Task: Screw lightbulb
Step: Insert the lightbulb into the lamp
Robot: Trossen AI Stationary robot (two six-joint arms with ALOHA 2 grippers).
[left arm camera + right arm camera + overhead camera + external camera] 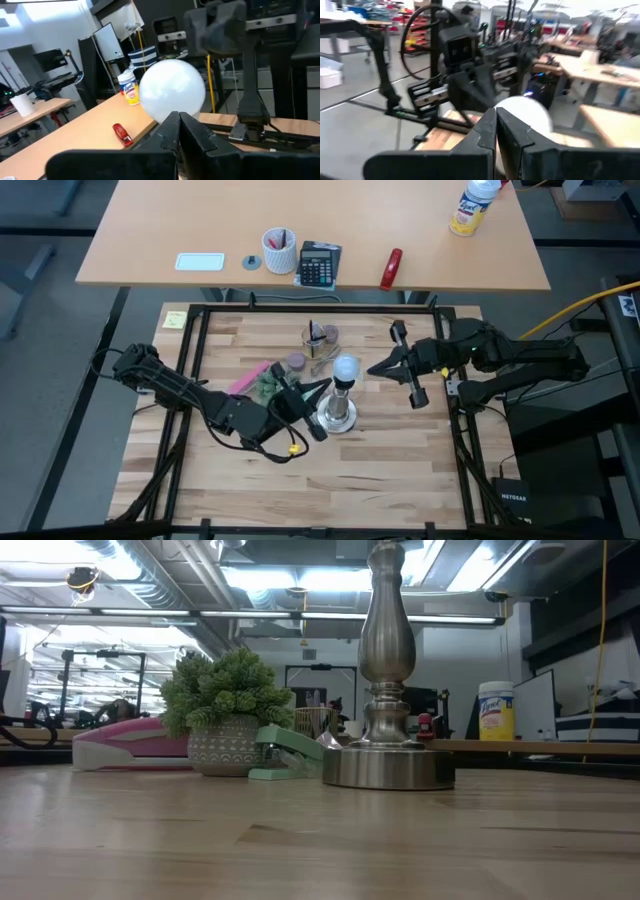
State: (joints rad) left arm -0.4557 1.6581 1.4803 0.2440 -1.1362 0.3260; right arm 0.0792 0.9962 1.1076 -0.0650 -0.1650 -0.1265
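- The lightbulb (346, 367) sits upright atop the silver stand (337, 415) near the middle of the table (400, 470), between both arms.
- Left end effector (322, 387) has its fingers together, empty, tip just beside the bulb; right end effector (375, 368) likewise pressed together, empty, near the bulb's other side.
- The bulb is probably light, smooth, slippery and fragile glass.
- Best taken gently around the globe's widest part, fingers opened first, while the stand's heavy-looking base is kept steady.
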